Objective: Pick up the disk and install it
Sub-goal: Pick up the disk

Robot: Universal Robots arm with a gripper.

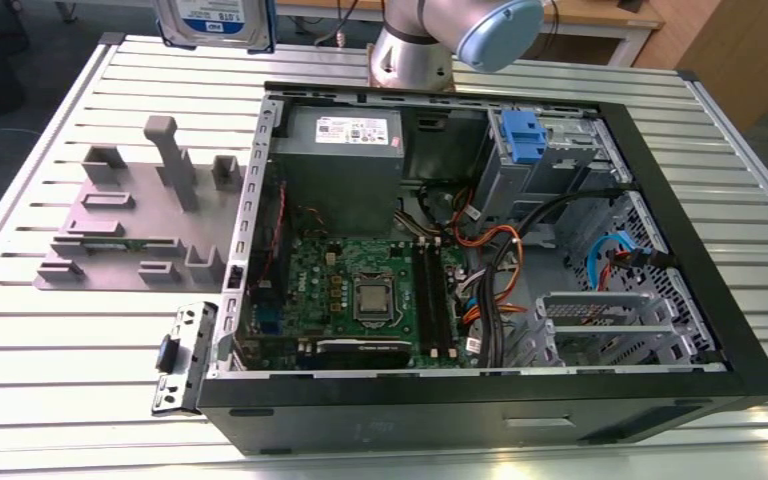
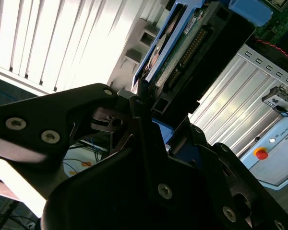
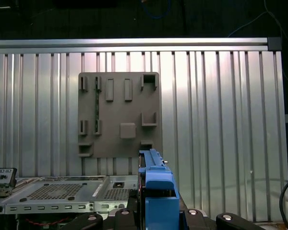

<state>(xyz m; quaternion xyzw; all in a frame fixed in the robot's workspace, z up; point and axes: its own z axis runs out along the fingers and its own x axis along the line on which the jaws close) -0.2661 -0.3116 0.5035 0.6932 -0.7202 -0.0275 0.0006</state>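
The disk (image 1: 217,22), a silver-grey drive with a white-and-blue label in a blue caddy, hangs high above the table's far edge, over the grey fixture plate's side of the table. In the second wrist view my gripper (image 2: 149,103) is shut on the disk (image 2: 182,43), with black fingers (image 2: 93,103) clamping its blue frame near the connector end. In the first wrist view the caddy's blue edge (image 3: 156,184) stands upright between the finger bases, above the fixture plate (image 3: 120,115).
An open computer case (image 1: 704,300) lies on the slatted table, holding a power supply (image 1: 344,150), a motherboard (image 1: 371,290) and a second blue caddy (image 1: 524,135) in its drive bay. A grey fixture plate (image 1: 137,220) and a loose metal bracket (image 1: 184,355) lie at the exterior view's left. The arm's base (image 1: 411,60) stands behind the case.
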